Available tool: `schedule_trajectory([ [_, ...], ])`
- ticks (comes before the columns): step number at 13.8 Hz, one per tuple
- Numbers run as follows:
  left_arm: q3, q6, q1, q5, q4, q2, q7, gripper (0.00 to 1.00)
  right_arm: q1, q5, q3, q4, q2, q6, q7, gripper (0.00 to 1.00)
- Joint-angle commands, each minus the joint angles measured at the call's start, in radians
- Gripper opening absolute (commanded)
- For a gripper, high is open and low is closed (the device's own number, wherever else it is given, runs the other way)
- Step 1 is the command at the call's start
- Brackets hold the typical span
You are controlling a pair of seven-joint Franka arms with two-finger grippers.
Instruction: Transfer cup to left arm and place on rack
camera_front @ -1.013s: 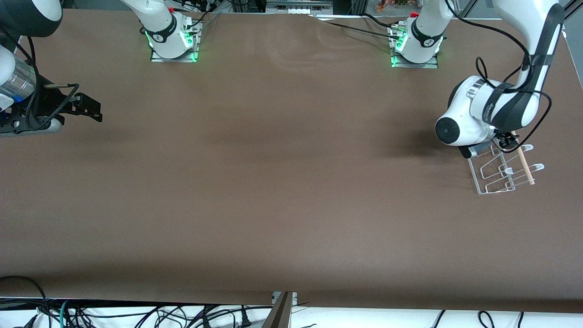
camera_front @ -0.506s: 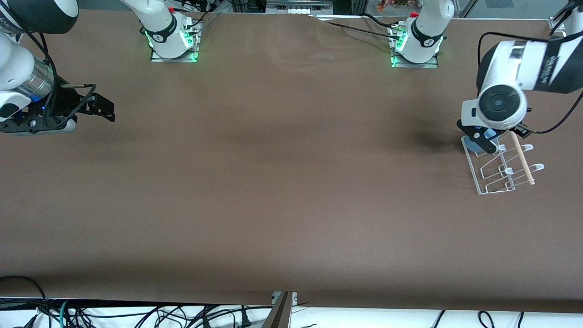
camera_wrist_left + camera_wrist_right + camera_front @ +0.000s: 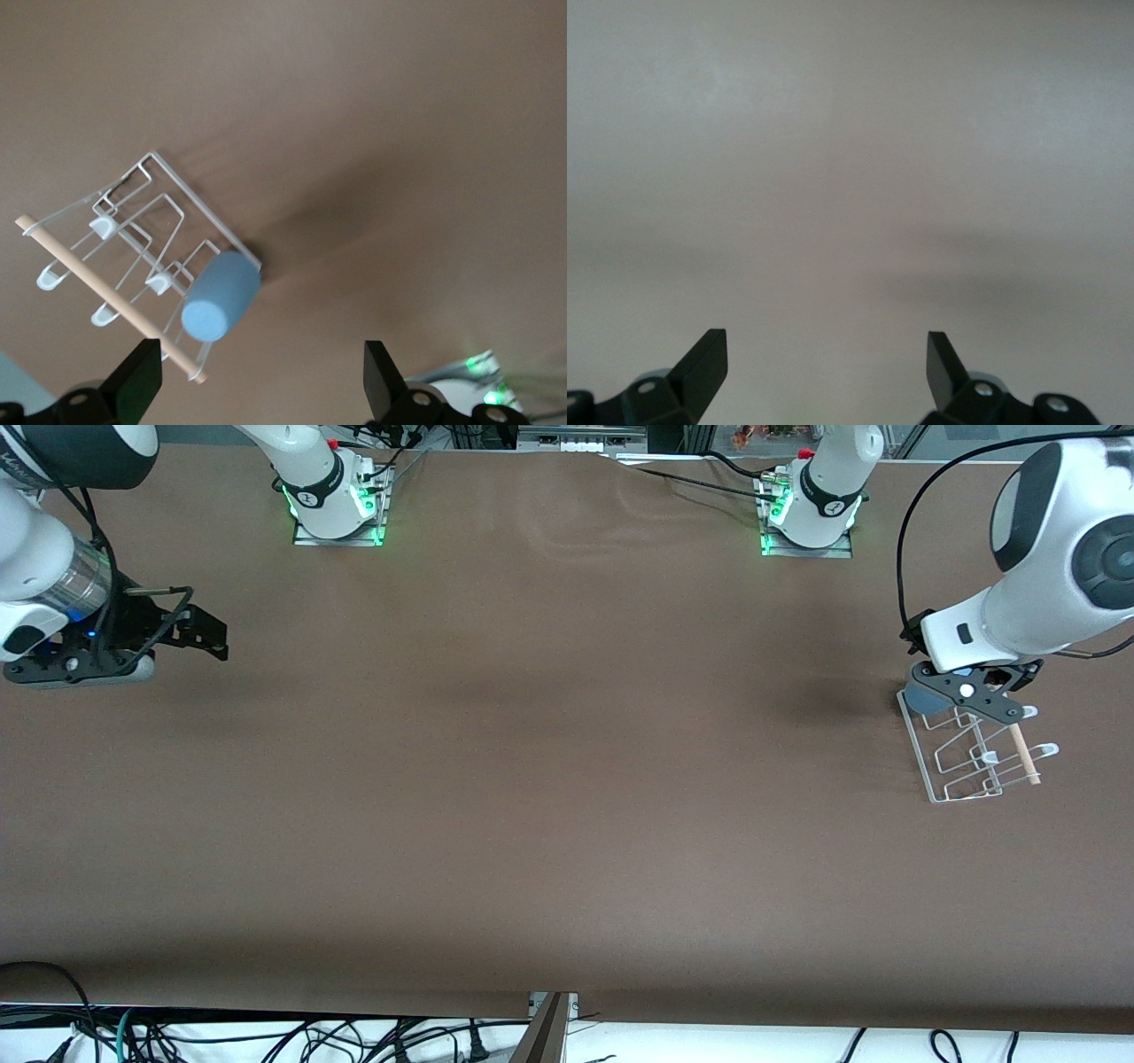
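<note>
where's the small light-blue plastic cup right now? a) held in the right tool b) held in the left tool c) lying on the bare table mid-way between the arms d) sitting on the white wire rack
d: the light-blue plastic cup rests on the white wire rack, with the open left tool above it empty.

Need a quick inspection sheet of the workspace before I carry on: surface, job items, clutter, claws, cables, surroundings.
Surface: brown table, bare apart from the rack.
Job's things: cup sits on the rack at the rack's end farther from the front camera, near the left arm's end of the table.
Clutter: nothing seen.
Claws: left claw open, above the rack, holding nothing; right claw open, empty, over bare table at the right arm's end, waiting.
Cables: bundle below the table edge nearest the camera; leads by both bases.
Surroundings: green lights at both arm bases.
</note>
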Motion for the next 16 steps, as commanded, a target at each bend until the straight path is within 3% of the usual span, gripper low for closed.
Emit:
schedule_trajectory([
  [1, -0.011, 0.009, -0.009, -0.054, 0.104, 0.023, -0.095, 1.00, 0.015, 0.000, 0.043, 0.048, -0.002, -0.032, 0.019, 0.99],
  [3, -0.012, 0.038, -0.009, -0.137, 0.106, 0.014, -0.147, 1.00, 0.017, 0.002, 0.051, 0.056, 0.000, -0.030, 0.023, 0.99],
  [5, 0.004, 0.061, -0.042, -0.147, 0.077, -0.035, -0.226, 1.00, 0.018, 0.003, 0.051, 0.056, 0.001, -0.032, 0.023, 0.99],
  [8, 0.097, 0.080, -0.137, -0.142, 0.060, -0.044, -0.469, 1.00, 0.018, 0.003, 0.051, 0.056, 0.001, -0.032, 0.021, 0.99],
  [11, 0.146, 0.184, -0.159, -0.147, -0.061, -0.114, -0.494, 1.00, 0.018, 0.003, 0.051, 0.056, 0.003, -0.032, 0.021, 0.99],
  [16, 0.168, 0.184, -0.183, -0.148, -0.058, -0.108, -0.482, 1.00, 0.017, 0.003, 0.051, 0.056, 0.006, -0.032, 0.023, 0.99],
])
